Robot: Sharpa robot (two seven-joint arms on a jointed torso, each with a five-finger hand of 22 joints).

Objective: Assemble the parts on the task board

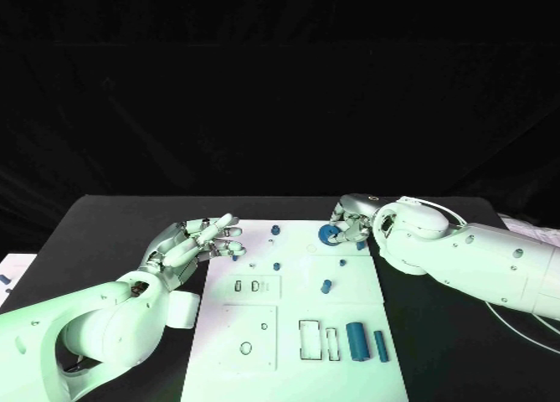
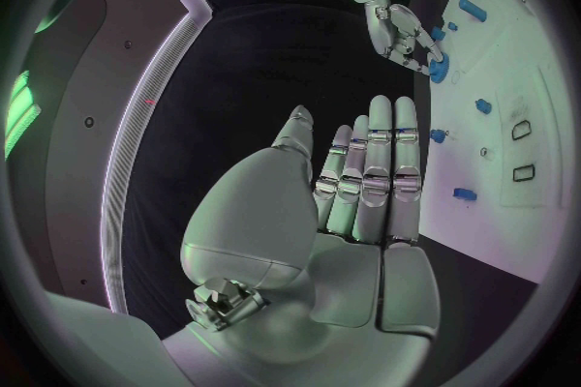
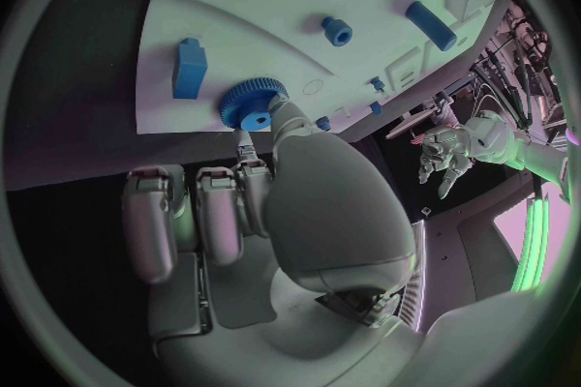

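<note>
Right hand (image 1: 352, 224) at the round blue ridged gear (image 1: 329, 235) on the white task board's (image 1: 292, 335) far edge
Its fingers seem to pinch the gear; left hand (image 1: 205, 239) hovers beside the board, fingers spread, holding nothing

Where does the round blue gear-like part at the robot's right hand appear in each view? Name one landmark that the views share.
Head view: blue gear at the board's far right edge, at the right hand.
Left wrist view: blue gear beside the far hand, near the board's edge.
Right wrist view: blue gear just beyond the fingertips.
Shared landmark: white task board.
</note>
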